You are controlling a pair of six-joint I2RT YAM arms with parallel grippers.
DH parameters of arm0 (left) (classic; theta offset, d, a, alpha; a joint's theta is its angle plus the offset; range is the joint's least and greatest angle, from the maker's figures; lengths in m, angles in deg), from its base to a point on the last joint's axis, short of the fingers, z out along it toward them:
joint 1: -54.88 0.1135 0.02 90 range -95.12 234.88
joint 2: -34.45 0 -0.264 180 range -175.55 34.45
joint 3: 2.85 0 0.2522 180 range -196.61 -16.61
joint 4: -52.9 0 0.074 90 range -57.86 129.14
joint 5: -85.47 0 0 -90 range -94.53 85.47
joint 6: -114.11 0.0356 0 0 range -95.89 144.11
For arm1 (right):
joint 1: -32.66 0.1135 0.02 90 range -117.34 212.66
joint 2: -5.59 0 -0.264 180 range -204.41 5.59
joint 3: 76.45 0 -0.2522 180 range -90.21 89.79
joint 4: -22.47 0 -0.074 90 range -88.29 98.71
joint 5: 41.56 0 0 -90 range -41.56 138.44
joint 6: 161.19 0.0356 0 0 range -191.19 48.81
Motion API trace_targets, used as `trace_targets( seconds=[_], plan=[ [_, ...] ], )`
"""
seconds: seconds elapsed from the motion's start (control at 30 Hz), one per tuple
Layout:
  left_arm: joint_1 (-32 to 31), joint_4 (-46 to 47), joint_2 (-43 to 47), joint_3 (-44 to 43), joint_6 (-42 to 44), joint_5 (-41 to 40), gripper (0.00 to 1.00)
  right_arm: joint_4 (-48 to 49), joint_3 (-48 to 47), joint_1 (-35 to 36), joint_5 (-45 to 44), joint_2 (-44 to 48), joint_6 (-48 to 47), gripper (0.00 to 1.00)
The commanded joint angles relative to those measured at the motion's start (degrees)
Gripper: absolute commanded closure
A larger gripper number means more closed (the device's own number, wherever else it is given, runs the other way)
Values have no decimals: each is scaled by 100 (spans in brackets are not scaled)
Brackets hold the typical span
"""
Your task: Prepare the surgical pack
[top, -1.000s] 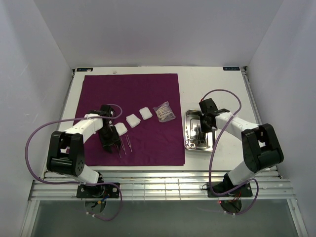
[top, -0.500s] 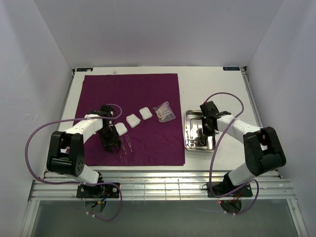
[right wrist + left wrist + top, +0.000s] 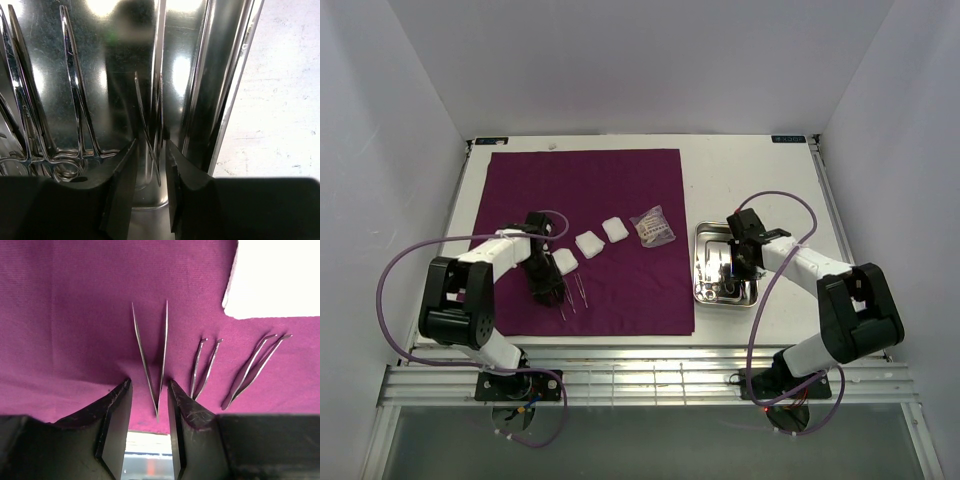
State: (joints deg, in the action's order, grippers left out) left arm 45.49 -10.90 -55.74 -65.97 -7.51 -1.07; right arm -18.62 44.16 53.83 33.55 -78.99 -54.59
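Note:
The deep-purple cloth lies flat on the table's left half. On it lie three white gauze pads, a small clear packet and three steel tweezers. My left gripper is low over the cloth. In the left wrist view it is open, its jaws either side of the leftmost tweezers, which lie flat. The steel tray sits right of the cloth. My right gripper is down inside the tray, and in the right wrist view it is narrowly open around tweezers.
Two more tweezers lie right of the left jaws, with a gauze pad beyond them. Ring-handled instruments lie in the tray left of the right jaws. White walls enclose the table. The cloth's near edge is close under the left gripper.
My right gripper has moved a little within the tray, over the tweezers. My left gripper has stayed over the tweezers on the cloth, shifting only slightly.

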Motion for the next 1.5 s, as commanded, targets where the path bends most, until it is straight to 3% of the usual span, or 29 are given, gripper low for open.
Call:
trace_targets(
  seconds=[0.0, 0.13, 0.23, 0.27, 0.6, 0.83, 1.07, 1.17, 1.33, 1.4, 1.47],
  plan=[
    [-10, 214, -24, -196, -90, -21, 56, -114, -69, 28, 57, 213, -8, 65],
    [-2, 258, -112, -311, -82, -30, 57, -184, -52, 36, 31, 292, -8, 64],
    [-2, 267, -139, -302, -73, -179, 72, -211, -52, 36, 13, 354, -16, 64],
    [-2, 276, -148, -258, -81, -223, 83, -220, -52, 36, 4, 380, -16, 64],
    [-10, 188, -51, -248, -82, -259, 100, -404, -236, 36, -110, 582, -87, 64],
    [-2, -348, 283, -801, 59, -215, 100, -554, -675, 45, 48, 890, -297, 56],
    [-10, -445, 687, -1496, 296, 145, 100, -19, -1079, 326, 898, 1399, -596, 49],
    [-10, 62, 1011, -1524, 656, 890, 100, 412, -1238, 432, 1759, 1453, -737, 45],
    [-37, 2908, 1750, -883, 1367, 3611, 100, 1509, -1414, 897, 2929, 1339, -676, 33],
    [-98, 4257, 2049, -585, 1212, 4107, 100, 2349, -1449, 1142, 3483, 1190, -492, 31],
    [-98, 4896, 2111, -513, 661, 4625, 100, 3063, -1432, 1240, 4200, 936, -255, 31]
  ],
)
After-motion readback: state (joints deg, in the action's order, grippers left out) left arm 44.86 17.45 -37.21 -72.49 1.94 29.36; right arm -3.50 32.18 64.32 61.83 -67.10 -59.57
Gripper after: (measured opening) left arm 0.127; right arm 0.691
